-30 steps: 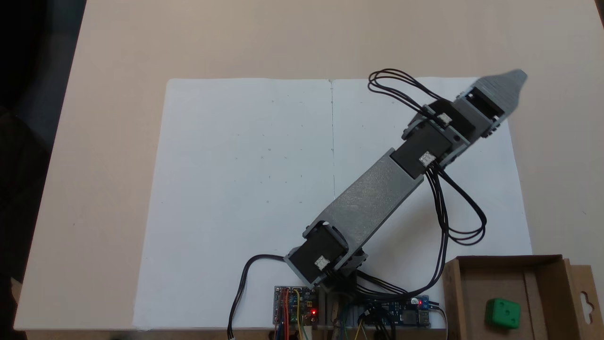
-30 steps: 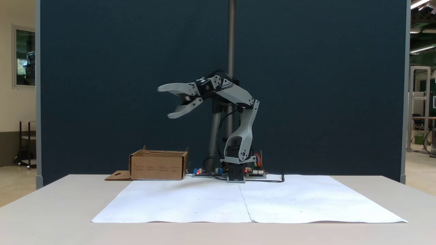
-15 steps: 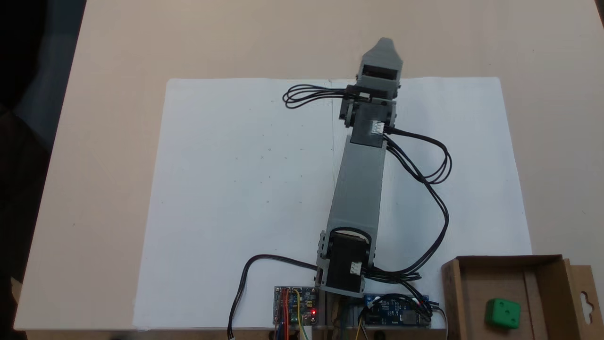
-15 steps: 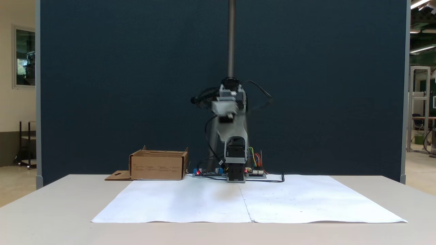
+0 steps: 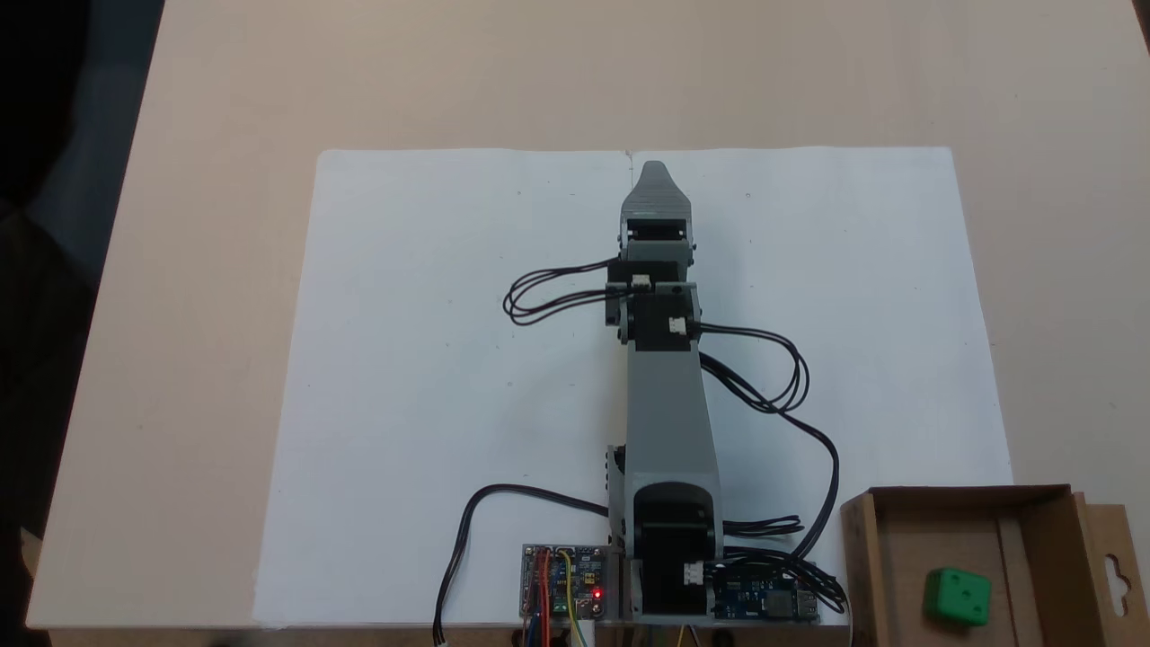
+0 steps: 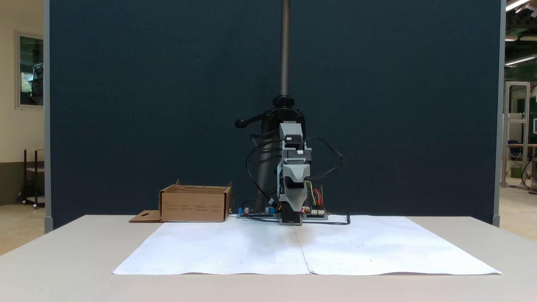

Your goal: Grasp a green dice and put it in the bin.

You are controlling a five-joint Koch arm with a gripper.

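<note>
One green dice (image 5: pixel 958 596), three pips on its top face, lies inside one brown cardboard bin (image 5: pixel 1033 512) at the counter's (image 5: pixel 539 72) near right corner in a fixed view from above. Small print on the bin's side wall (image 6: pixel 195 206) is too fine to read. One grey arm reaches along the middle of two white paper sheets (image 5: pixel 431 359); whether its fingers (image 5: pixel 654 172) are apart or together cannot be told

The arm (image 5: pixel 669 422) is built of grey printed plastic links with a fine ribbed texture, joined by black servo blocks carrying small white connectors. Thin black cables (image 5: pixel 782 386) loop loosely off both sides. The gripper (image 5: pixel 654 172) tapers to a rounded grey tip.
</note>
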